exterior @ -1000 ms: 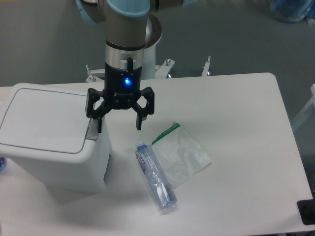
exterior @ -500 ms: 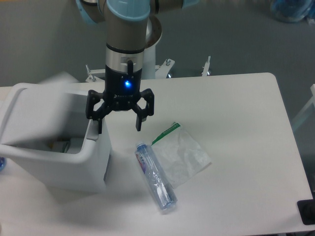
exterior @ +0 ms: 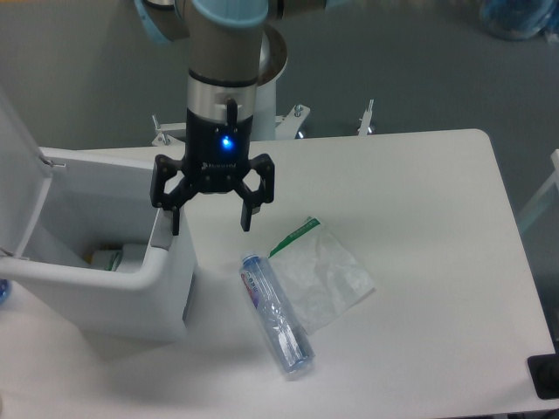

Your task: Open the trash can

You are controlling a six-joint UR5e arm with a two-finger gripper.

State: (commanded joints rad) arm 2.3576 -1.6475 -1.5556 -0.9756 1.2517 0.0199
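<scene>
One arm hangs over the left half of the white desk (exterior: 419, 192), its black gripper (exterior: 210, 218) pointing down at a tilt with both fingers spread wide and nothing between them; a blue light glows on the gripper body. The left finger (exterior: 173, 214) sits at the right front edge of the trash can (exterior: 131, 288), right by its grey push-button tab (exterior: 163, 234), though whether it actually presses on the tab cannot be told. The trash can stands at the left edge of the desk with its lid (exterior: 22, 166) swung up, rising at the far left of the view, so the interior shows; something lies inside, too small to make out. Near the can's right side, a clear plastic bottle (exterior: 276, 314) lies on its side on the desk, and a crumpled transparent bag (exterior: 327, 275) with a green strip rests just beside it, touching or slightly overlapping the bottle
</scene>
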